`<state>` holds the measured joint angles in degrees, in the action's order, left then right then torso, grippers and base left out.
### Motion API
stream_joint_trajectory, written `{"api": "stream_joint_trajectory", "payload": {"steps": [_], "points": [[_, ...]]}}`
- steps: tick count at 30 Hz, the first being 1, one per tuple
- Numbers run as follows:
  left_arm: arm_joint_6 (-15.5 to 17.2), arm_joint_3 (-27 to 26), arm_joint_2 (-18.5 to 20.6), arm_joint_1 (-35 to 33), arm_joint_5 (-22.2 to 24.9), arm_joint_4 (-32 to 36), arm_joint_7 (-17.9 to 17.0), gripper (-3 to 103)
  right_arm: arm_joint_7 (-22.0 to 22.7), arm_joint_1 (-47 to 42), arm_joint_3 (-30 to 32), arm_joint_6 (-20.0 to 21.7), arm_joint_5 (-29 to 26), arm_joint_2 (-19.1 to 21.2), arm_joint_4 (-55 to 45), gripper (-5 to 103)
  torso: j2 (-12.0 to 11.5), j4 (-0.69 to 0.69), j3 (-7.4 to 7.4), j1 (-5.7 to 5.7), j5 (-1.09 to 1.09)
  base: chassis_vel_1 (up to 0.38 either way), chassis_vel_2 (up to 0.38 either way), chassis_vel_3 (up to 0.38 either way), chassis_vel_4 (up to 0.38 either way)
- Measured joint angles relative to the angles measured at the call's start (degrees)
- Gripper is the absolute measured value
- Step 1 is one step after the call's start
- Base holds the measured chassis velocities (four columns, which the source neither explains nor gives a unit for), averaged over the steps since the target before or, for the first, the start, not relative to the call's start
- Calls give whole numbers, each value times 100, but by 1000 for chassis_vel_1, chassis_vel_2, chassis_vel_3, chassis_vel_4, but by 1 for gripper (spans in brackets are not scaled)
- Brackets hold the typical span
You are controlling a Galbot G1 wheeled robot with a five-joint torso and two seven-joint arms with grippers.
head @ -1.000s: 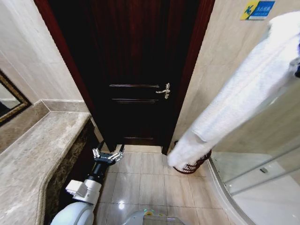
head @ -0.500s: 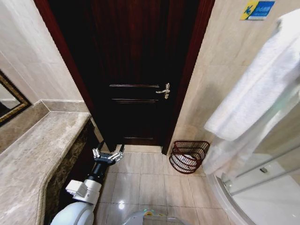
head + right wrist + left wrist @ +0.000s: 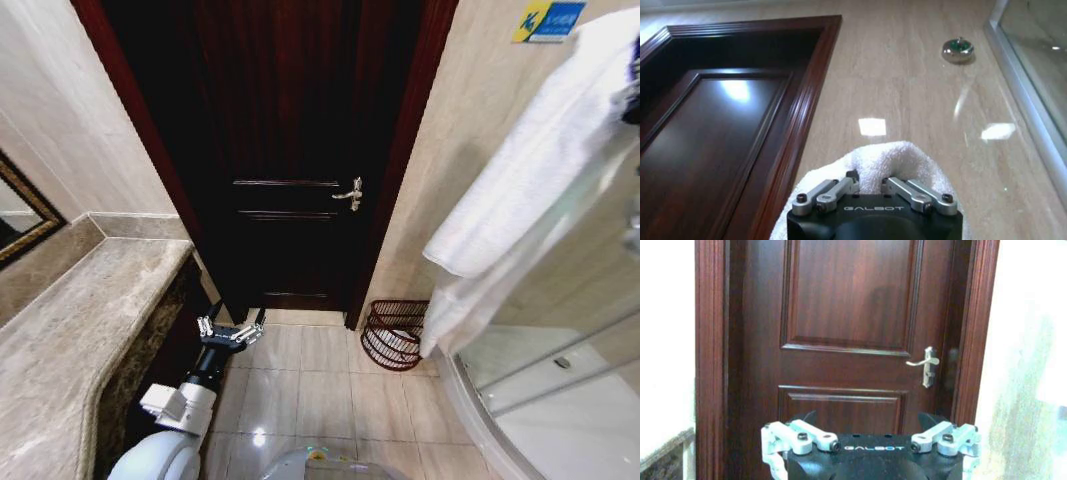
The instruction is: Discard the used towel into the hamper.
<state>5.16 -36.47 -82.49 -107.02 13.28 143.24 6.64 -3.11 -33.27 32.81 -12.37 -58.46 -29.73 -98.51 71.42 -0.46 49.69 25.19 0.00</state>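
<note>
1. While clenched on the towel [image 3: 890,162], the right gripper [image 3: 870,192] is raised high near the wall, by the door frame.
2. Towel hangs w/ its lower end in front of the hamper [image 3: 392,332] rim.
3. Hamper stands on the floor beside the door [image 3: 290,150].
4. Left gripper [image 3: 231,326]: low nr the counter [image 3: 80,330], fingers spread, holding nothing.
</note>
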Motion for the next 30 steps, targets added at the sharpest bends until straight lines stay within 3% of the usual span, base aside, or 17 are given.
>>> {"api": "stream_joint_trajectory", "payload": {"steps": [11,23,30], "points": [[0,0,0,0,0,0,0,99,-136,1217,-967,-88,244,-360,782,10,2,-1,0,0,-4,0,0,0,0],[0,0,1,0,0,0,0,99,-427,-218,-231,-301,740,-817,823,10,3,-3,0,0,-2,0,0,0,0],[0,0,1,0,0,0,0,99,-569,-760,-104,-472,991,-1103,867,10,3,-2,0,0,0,0,0,0,0]]}}
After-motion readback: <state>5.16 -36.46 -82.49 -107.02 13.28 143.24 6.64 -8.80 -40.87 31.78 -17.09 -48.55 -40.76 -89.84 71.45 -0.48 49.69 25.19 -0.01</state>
